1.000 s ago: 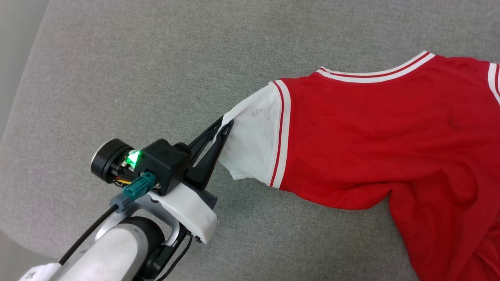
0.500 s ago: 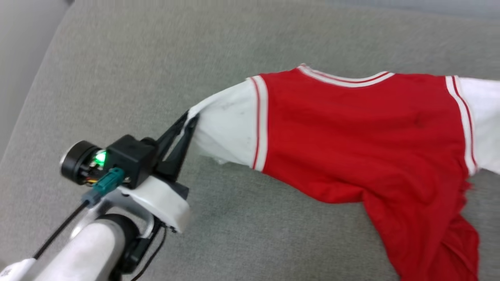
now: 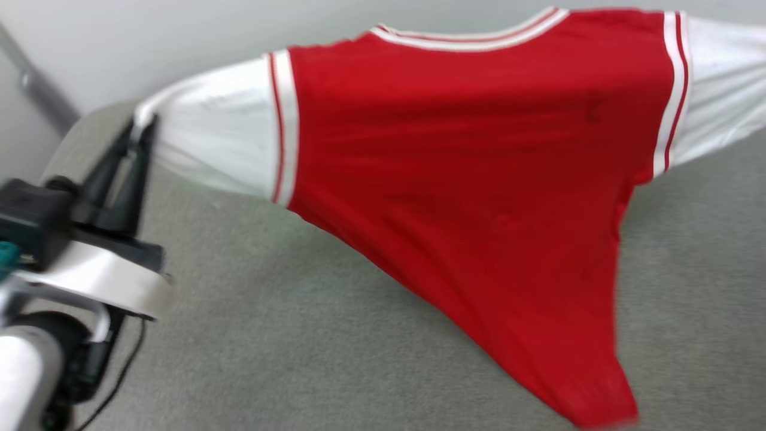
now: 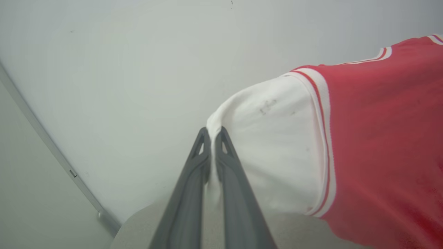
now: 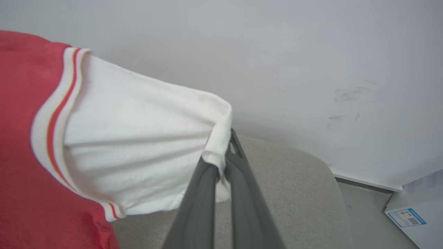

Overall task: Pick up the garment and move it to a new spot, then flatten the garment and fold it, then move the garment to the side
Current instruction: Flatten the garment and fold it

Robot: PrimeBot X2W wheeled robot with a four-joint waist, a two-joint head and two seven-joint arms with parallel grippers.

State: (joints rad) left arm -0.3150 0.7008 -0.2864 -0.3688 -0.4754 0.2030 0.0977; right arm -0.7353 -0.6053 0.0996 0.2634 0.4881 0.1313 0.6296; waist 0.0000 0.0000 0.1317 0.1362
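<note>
The garment is a red jersey with white sleeves and red-white trim. It hangs stretched in the air above the grey surface, its red hem drooping to the lower right. My left gripper is shut on the cuff of the white sleeve at the left, and the left wrist view shows cloth pinched between its fingers. My right gripper is shut on the cuff of the other white sleeve. In the head view that sleeve runs off the right edge.
A grey fabric-covered surface lies under the garment, with a rounded corner at the left. A pale wall stands close behind it. A white box with a blue label sits on the floor beyond the right corner.
The garment has risen off the surface and now hangs spread between both sleeves. My left gripper moved up and left with its sleeve. The head camera tilted up toward the wall.
</note>
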